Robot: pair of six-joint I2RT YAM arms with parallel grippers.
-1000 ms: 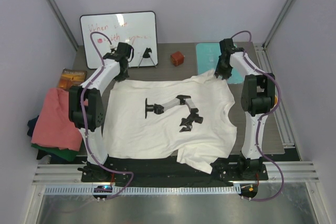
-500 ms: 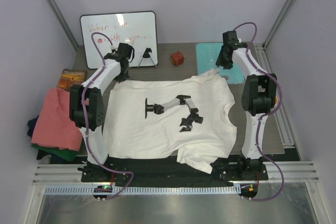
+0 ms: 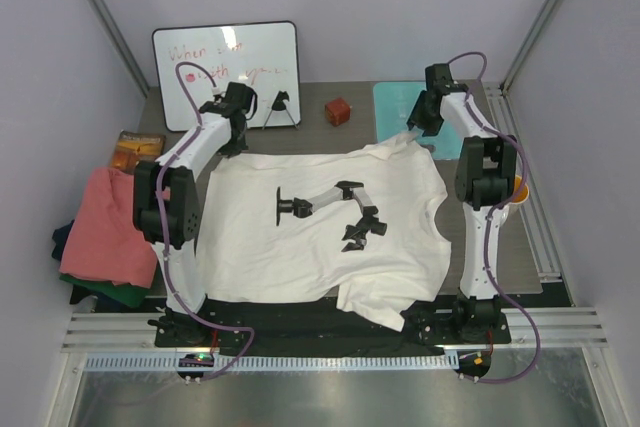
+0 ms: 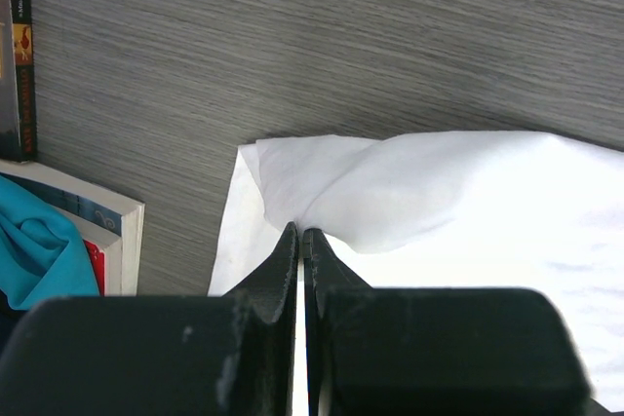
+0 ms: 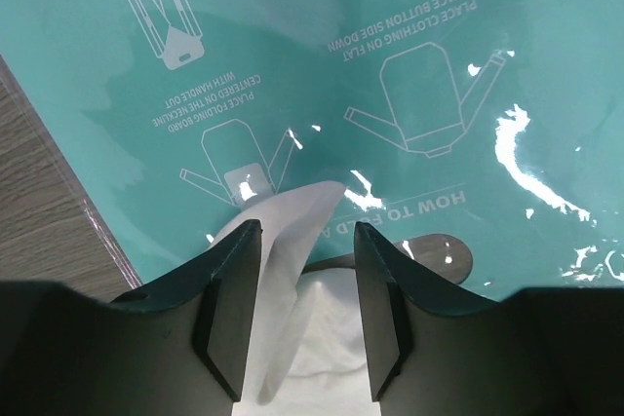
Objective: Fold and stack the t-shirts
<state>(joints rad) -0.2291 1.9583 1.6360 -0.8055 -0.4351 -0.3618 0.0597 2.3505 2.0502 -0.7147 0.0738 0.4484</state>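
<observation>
A robotics lab: aluminium frame rails (image 3: 100,333) and whiteboard (image 3: 226,75).

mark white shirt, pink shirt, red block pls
white shirt (image 3: 265,247), overhead view, plain cloth left of centre.
pink shirt (image 3: 105,227), overhead view, middle of the cloth.
red block (image 3: 338,110), overhead view, top face.

White t-shirt (image 3: 260,237), plain apart from a black print at its middle. Salmon-pink t-shirt (image 3: 105,227); dark green t-shirt (image 3: 112,294); navy t-shirt (image 3: 62,239). Teal mat (image 5: 390,36) with white diagrams and lettering. Grey wood-grain table (image 4: 341,36). Rust-red cube (image 3: 338,110). Whiteboard (image 3: 225,72) with faint red writing.
</observation>
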